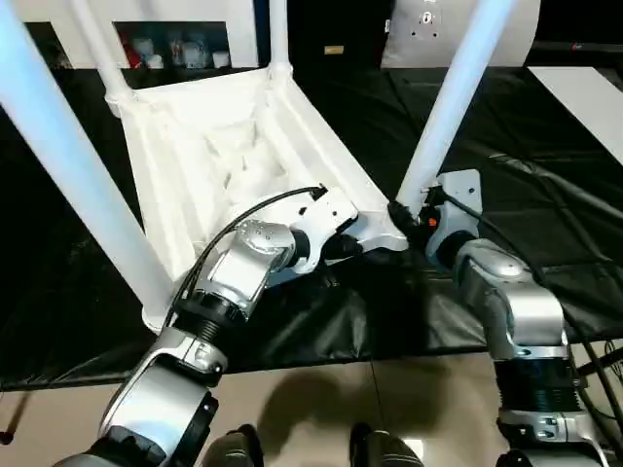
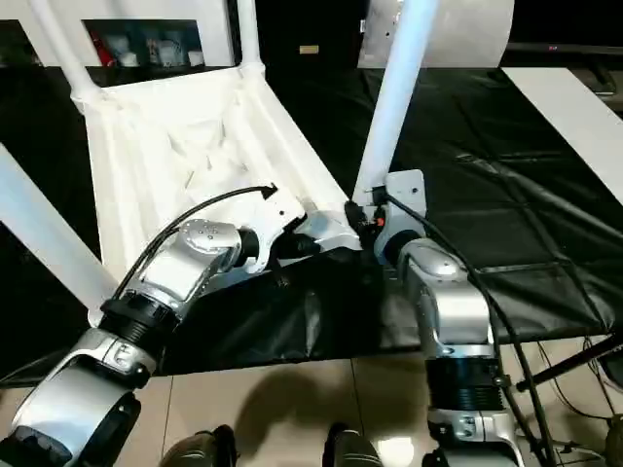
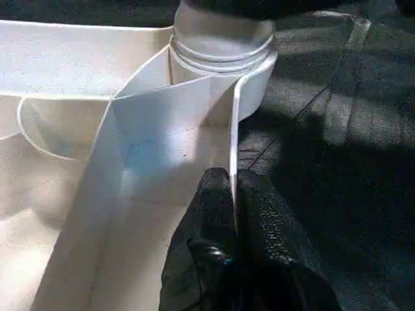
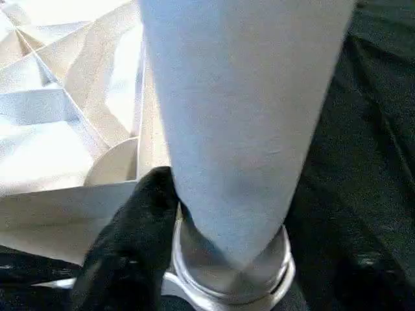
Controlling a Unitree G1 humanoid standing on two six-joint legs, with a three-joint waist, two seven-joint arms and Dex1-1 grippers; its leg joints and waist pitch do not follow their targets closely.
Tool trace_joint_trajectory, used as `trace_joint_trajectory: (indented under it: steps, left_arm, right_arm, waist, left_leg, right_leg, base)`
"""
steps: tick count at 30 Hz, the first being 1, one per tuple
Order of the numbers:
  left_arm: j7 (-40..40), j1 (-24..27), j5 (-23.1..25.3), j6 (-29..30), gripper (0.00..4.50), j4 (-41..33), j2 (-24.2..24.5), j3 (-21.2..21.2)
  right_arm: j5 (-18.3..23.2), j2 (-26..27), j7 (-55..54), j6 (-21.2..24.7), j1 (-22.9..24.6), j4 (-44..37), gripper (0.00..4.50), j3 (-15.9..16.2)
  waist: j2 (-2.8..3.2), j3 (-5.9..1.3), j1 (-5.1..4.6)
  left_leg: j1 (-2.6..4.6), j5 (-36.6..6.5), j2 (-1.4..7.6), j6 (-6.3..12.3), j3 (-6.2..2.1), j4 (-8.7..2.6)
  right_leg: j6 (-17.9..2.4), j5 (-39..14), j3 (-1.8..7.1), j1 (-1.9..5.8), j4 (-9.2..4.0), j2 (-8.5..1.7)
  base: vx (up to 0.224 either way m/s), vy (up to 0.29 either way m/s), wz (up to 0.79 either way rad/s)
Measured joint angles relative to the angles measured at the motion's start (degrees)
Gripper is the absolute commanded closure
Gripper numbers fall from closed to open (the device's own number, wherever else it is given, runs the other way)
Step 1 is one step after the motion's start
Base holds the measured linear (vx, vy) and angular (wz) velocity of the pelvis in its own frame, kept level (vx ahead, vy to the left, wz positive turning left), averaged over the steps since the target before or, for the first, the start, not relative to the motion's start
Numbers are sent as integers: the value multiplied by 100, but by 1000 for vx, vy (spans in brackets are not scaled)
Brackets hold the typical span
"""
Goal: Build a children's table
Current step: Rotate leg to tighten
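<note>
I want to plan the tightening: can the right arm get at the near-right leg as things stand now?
Probably yes. The right gripper is already at the base of that leg, beside its collar, with nothing between them. The left gripper pinches the tabletop rim, clear of the leg.

I see a large counter draped in wrinkled black sheeting. The white ribbed plastic children's tabletop lies upside down on it, its near corner just ahead of my right hand.
</note>
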Motion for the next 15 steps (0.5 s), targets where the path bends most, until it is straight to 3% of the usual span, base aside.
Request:
trace_joint_trajectory:
  steps: [1,4,9,15]
  left_arm:
    - [-27,5,0,-8,450,-11,9,-2]
    - [-92,18,-1,-74,450,-40,56,-43]
    - [-708,153,-13,-556,450,-208,517,-165]
    - [-1901,386,-206,-1185,450,-524,1010,-361]
  right_arm:
    - [4,-4,18,-12,22,-27,152,0]
    - [44,-77,174,-9,44,-67,134,26]
    - [327,-822,1322,-100,166,-126,103,278]
    - [544,-1679,2831,-383,326,13,25,499]
  waist:
    - [1,0,3]
    - [4,1,10]
    - [6,1,22]
    - [14,3,157]
  left_leg:
    - [2,0,0,0,0,-2]
    - [4,0,2,0,0,-8]
    - [6,0,8,-1,0,-18]
    - [-3,-1,15,-1,3,-27]
  right_leg:
    - [0,3,1,0,7,0]
    - [-3,11,0,-2,19,2]
    - [8,90,-4,-6,22,6]
    - [7,116,-10,-12,34,6]
  base:
    - [0,0,0]
    - [0,0,0]
    - [0,0,0]
    - [0,0,0]
